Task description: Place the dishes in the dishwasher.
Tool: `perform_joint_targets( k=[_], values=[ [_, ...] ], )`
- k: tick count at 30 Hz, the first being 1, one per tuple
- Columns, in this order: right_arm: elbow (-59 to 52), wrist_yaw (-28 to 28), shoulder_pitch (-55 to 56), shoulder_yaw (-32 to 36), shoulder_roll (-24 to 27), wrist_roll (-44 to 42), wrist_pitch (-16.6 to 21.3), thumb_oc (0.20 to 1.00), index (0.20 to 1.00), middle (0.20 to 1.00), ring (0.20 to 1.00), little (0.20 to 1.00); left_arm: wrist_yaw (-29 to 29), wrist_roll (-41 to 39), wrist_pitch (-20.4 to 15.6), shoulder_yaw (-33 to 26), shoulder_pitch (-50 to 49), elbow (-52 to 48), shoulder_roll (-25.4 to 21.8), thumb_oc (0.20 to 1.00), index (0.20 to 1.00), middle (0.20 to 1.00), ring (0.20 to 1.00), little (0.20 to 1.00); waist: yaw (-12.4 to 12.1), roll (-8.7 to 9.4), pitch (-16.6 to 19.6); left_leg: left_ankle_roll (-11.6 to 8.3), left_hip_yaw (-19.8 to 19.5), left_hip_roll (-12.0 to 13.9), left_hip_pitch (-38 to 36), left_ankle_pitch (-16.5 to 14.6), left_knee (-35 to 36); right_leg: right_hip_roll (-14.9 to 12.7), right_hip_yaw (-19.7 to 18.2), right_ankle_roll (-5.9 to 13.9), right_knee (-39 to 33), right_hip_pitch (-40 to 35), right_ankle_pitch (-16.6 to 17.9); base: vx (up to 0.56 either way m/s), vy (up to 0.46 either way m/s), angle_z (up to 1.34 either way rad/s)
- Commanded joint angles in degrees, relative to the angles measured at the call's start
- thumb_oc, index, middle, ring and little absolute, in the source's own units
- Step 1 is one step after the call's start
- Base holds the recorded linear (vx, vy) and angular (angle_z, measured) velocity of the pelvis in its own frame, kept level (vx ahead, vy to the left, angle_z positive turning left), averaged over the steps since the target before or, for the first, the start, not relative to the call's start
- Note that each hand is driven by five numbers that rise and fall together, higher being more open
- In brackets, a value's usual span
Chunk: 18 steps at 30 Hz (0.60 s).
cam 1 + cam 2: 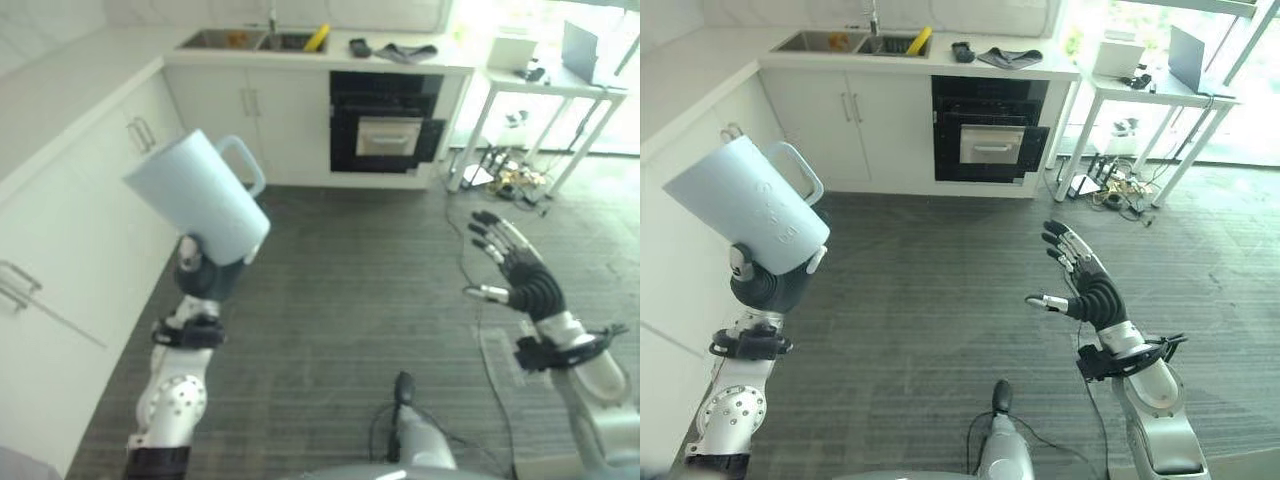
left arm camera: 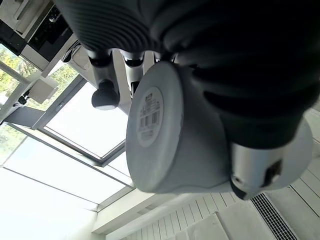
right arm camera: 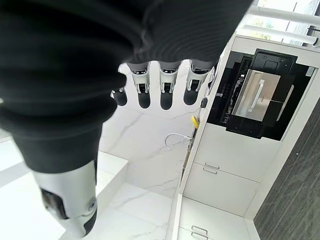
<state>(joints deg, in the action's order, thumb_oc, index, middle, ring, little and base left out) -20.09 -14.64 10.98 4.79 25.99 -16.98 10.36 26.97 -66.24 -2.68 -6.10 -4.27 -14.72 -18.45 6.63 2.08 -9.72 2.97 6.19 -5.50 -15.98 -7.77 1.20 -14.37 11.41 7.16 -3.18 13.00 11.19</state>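
While the white counter (image 1: 70, 75) runs along the room's far wall and down its left side, the dishwasher (image 1: 385, 120) sits built into the far run of cabinets, a dark front with a silver door panel and handle at its middle. Left of the dishwasher are white cabinet doors (image 1: 250, 105) with bar handles, and above and left of it a double sink (image 1: 245, 40) is set in the counter, with a yellow object (image 1: 317, 38) leaning at the sink's right edge. Directly above the dishwasher, on the counter, lie a dark cloth (image 1: 405, 51) and a small dark item (image 1: 360, 47). Right of the dishwasher stands a white table (image 1: 545, 85) carrying a laptop (image 1: 585, 50).

Well in front of the dishwasher and to its left, the pale blue pitcher (image 1: 200, 195) is held up in the air, tilted, its handle on the side toward the dishwasher. The left hand (image 1: 200, 275) grips it from the base end; in the left wrist view the fingers (image 2: 105, 95) and thumb (image 2: 250, 170) curl around the pitcher's round bottom with its barcode label (image 2: 150, 116).

In front of the dishwasher and to its right, the right hand (image 1: 1090, 285) hangs over the dark floor (image 1: 360, 290) with fingers spread straight, grasping nothing.
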Motion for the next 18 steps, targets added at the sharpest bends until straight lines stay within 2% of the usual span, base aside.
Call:
perform_joint_targets(
  k=[1,3,6,8,9,11,12,14,15,16,18],
  values=[
    [-2.18,1.42,-4.36,0.53,1.54,-2.14,2.45,1.000,1.000,1.000,1.000,1.000,-0.29,1.58,-3.38,0.36,1.25,-7.33,-2.51,0.200,0.200,0.200,0.200,0.200,-0.83,-0.32,0.99,-3.14,-3.53,6.05,0.44,1.99,3.80,2.00,-1.41,3.51,-1.11,-6.84,5.18,0.26,-0.370,0.25],
    [-2.78,2.23,-5.56,-0.23,1.99,-2.05,1.26,1.000,1.000,1.000,1.000,1.000,-0.86,0.93,-3.16,0.22,1.20,-7.50,-2.89,0.200,0.200,0.200,0.200,0.200,-0.80,-0.40,2.54,-3.97,-2.81,7.50,-1.42,1.12,3.80,2.77,-0.81,3.73,-1.55,-7.98,4.27,0.27,-0.399,0.30],
    [-3.44,2.49,-6.36,-0.86,2.60,-1.40,0.20,1.000,1.000,1.000,1.000,1.000,-0.93,0.22,-2.98,-0.05,1.23,-7.72,-2.70,0.200,0.200,0.200,0.200,0.200,-0.14,-1.27,4.11,-5.51,-2.31,9.60,-3.45,1.14,3.80,4.88,-1.75,2.53,-1.58,-8.67,2.94,0.26,-0.374,-0.05],
    [-3.63,1.68,-5.98,-0.87,3.36,-0.31,0.07,1.000,1.000,1.000,1.000,1.000,-1.05,0.28,-2.98,0.07,0.51,-8.13,-2.26,0.200,0.200,0.200,0.200,0.200,0.37,-2.03,4.65,-7.24,-2.16,11.47,-3.06,7.12,3.27,7.02,-3.40,0.77,-1.82,-9.26,2.10,0.17,-0.343,-0.41],
    [-3.69,1.10,-5.78,-0.79,3.75,0.15,0.01,1.000,1.000,1.000,1.000,1.000,-1.46,0.10,-2.80,0.24,0.34,-8.28,-2.01,0.200,0.200,0.200,0.200,0.200,0.51,-2.31,4.73,-8.04,-2.15,12.49,-1.76,9.55,0.71,8.14,-4.04,-0.11,-1.82,-9.85,1.25,0.13,-0.310,-0.44],
    [-3.29,0.05,-5.35,-0.19,4.70,-1.21,-0.18,1.000,1.000,1.000,1.000,1.000,-1.01,0.22,-2.73,0.58,0.02,-7.83,-1.49,0.200,0.200,0.200,0.200,0.200,0.96,-2.93,4.87,-9.90,-1.54,14.37,0.55,13.62,-5.72,10.07,-4.70,-1.58,-1.82,-11.09,-0.63,0.18,-0.300,-0.27],
    [-2.94,-0.43,-5.09,0.18,5.13,-1.15,-0.13,1.000,1.000,1.000,1.000,1.000,-0.19,0.38,-2.71,0.78,-0.30,-7.35,-1.21,0.200,0.200,0.200,0.200,0.200,1.00,-2.81,4.58,-10.86,-1.04,15.43,3.10,16.58,-11.80,10.54,-4.85,-2.68,-1.82,-12.09,-1.42,0.15,-0.260,-0.03],
    [-2.33,-0.47,-4.78,0.32,5.24,-0.45,-0.09,1.000,1.000,1.000,1.000,1.000,1.06,0.47,-2.35,1.02,-0.68,-6.71,-0.72,0.200,0.200,0.200,0.200,0.200,0.29,-1.94,3.58,-10.66,-1.70,14.95,8.96,17.85,-20.17,10.64,-5.34,-4.15,-1.82,-14.47,-2.70,0.14,-0.248,0.10],
    [-1.96,-0.06,-4.91,0.21,5.09,0.09,-0.17,1.000,1.000,1.000,1.000,1.000,1.45,1.06,-2.07,1.16,-0.58,-6.41,-0.28,0.200,0.200,0.200,0.200,0.200,-0.42,-1.49,2.87,-9.76,-1.65,13.66,11.64,16.70,-21.21,10.62,-5.62,-4.32,-1.82,-15.76,-3.34,0.29,-0.150,0.12],
    [-0.78,0.33,-6.59,-0.44,5.16,-0.24,-0.74,1.000,1.000,1.000,1.000,1.000,1.80,1.42,-3.00,1.53,-1.05,-6.21,-0.51,0.200,0.200,0.200,0.200,0.200,-2.09,-1.86,1.41,-7.61,-0.04,10.28,14.40,13.87,-15.06,11.35,-6.11,-3.68,-1.82,-17.79,-4.95,0.32,-0.023,-0.07],
    [-0.54,0.27,-7.35,-1.57,4.46,0.84,-0.83,1.000,1.000,1.000,1.000,1.000,1.32,1.13,-3.45,1.31,-1.42,-6.29,-0.66,0.200,0.200,0.200,0.200,0.200,-3.03,-2.54,0.85,-7.27,0.85,9.39,14.84,14.57,-7.31,12.16,-6.74,-3.28,-1.82,-19.03,-6.09,0.28,0.070,-0.31]
  ],
)
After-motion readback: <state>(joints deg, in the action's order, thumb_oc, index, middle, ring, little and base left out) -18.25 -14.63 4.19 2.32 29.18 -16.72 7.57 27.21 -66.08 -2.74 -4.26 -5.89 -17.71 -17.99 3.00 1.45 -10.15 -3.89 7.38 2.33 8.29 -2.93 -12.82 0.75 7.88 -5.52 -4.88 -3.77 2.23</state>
